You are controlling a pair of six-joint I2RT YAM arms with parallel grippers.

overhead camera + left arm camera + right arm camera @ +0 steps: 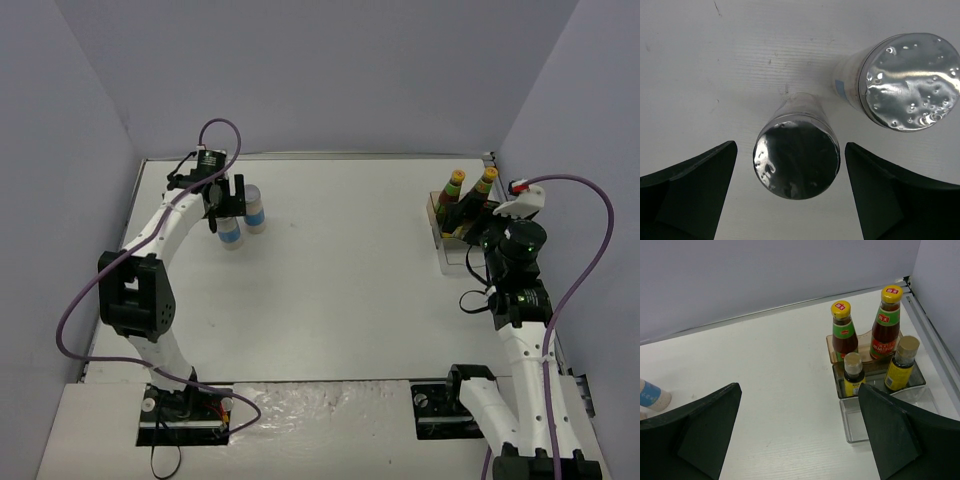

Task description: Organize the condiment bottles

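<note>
Two silver-topped cylinders with blue-white labels stand on the white table at the far left. The nearer cylinder (796,159) (230,233) sits between the fingers of my left gripper (790,150) (227,212), which is open with a gap on each side. The other cylinder (910,80) (256,211) stands just beside it. At the right, two red-labelled bottles (842,330) (886,322) and two yellow-labelled bottles (854,375) (901,365) stand in a stepped clear tray (860,432) (445,250). My right gripper (800,390) (468,212) is open and holds nothing, hanging just in front of the tray.
The tray's lowest front compartment (857,420) holds nothing. The blue-grey enclosure walls (320,70) close in the back and both sides. A metal rail (930,335) runs along the right edge next to the tray.
</note>
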